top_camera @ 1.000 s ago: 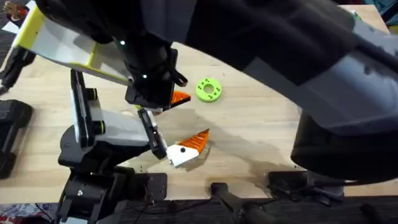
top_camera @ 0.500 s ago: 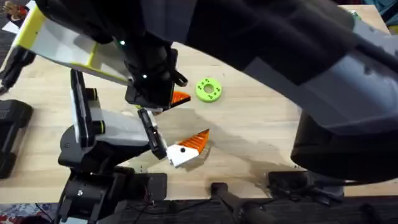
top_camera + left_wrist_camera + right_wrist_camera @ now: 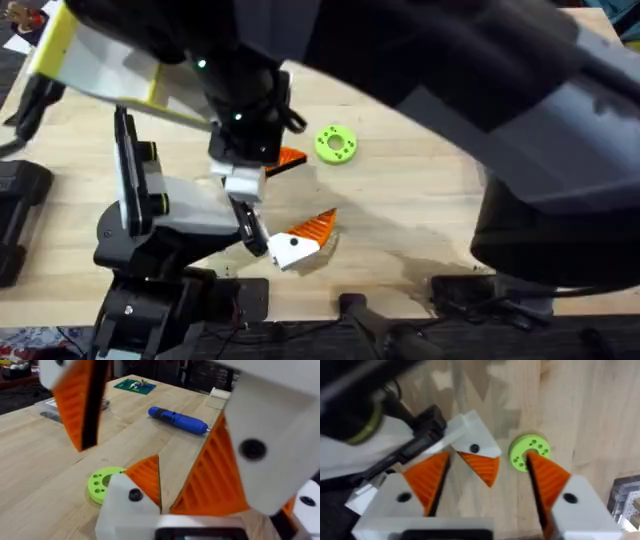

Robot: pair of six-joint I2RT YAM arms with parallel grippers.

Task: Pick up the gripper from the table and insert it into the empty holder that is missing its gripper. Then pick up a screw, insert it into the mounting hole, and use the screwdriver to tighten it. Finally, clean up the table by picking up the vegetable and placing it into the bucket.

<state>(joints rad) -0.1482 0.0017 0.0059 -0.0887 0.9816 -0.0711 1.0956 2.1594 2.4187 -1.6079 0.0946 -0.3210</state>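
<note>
Blue screwdriver [image 3: 178, 419] flat on table

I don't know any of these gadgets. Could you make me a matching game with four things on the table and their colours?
Things:
1. screwdriver
2. disc
3. finger piece
4. table

Colours:
A. lime green
B. pale wood
C. bright blue
D. white with an orange tip

Pairs: 1-C, 2-A, 3-D, 4-B

Blue screwdriver [image 3: 178, 419] lies beyond what looks like the gripper [image 3: 137, 494].
</note>
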